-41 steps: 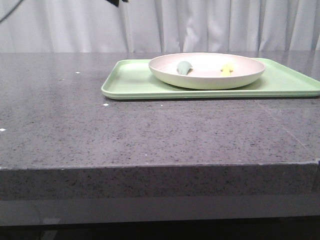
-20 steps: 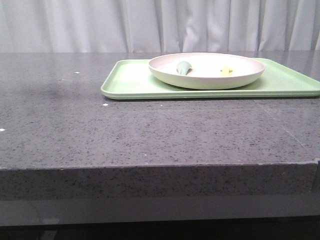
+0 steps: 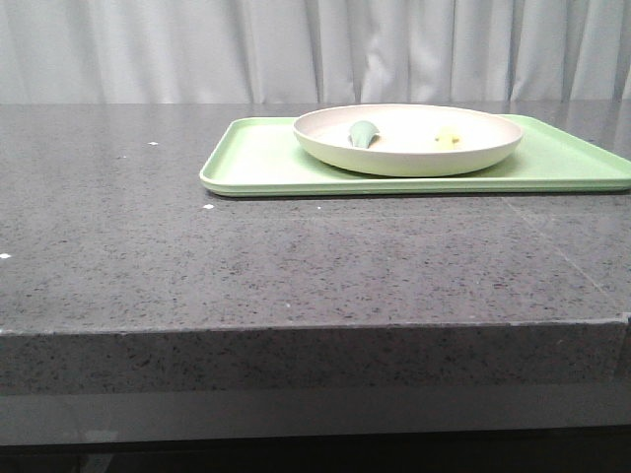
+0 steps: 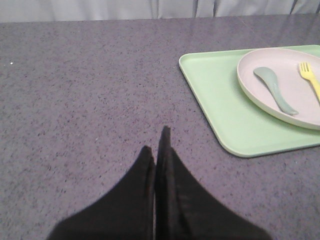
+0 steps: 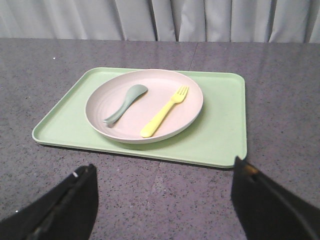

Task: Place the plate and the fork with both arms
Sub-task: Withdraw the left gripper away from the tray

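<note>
The cream-white plate [image 3: 409, 138] [image 5: 144, 104] [image 4: 285, 82] rests on the light-green tray [image 3: 266, 163] [image 5: 220, 125] [image 4: 220, 100]. Inside the plate lie the pale-yellow fork [image 5: 165, 112] [image 4: 310, 77] [image 3: 449, 137] and a teal spoon-like utensil [image 5: 125, 102] [image 4: 275, 90] [image 3: 363, 132]. My left gripper [image 4: 156, 145] is shut with nothing in it, over bare counter well to the side of the tray. My right gripper [image 5: 165, 172] stands wide open above the counter just short of the tray's near edge, holding nothing. Neither gripper shows in the front view.
The dark speckled stone counter [image 3: 296, 256] stretches in front of and to the left of the tray, with its front edge [image 3: 296, 330] close to the camera. A pale curtain [image 3: 315, 49] hangs behind the table.
A dark arm part at the top of the front view a second ago has moved out of sight. Plate, fork and tray have not moved.
</note>
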`<action>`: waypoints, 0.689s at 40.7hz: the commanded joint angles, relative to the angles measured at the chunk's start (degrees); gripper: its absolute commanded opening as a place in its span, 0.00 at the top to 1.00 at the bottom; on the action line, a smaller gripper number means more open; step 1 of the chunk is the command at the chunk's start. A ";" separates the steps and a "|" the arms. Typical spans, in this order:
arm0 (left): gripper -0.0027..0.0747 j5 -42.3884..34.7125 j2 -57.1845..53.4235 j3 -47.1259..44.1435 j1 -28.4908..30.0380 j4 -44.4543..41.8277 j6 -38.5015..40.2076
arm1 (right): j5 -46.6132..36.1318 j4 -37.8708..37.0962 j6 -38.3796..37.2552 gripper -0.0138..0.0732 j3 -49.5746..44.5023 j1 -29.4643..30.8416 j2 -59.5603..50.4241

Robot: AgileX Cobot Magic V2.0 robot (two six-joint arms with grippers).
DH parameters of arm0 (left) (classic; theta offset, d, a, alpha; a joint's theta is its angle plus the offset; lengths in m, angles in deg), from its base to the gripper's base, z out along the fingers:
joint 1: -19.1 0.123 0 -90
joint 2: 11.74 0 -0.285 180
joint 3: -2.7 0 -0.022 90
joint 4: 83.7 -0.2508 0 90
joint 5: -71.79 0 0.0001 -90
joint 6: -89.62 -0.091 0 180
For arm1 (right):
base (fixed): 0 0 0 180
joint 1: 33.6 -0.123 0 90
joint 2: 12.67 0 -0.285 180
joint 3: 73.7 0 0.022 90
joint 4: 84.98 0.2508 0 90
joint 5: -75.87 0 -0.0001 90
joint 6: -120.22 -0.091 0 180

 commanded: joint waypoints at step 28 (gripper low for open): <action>0.99 -6.28 -24.19 -12.57 0.08 -0.24 0.50 | -1.82 2.81 0.38 0.18 21.86 -1.71 37.36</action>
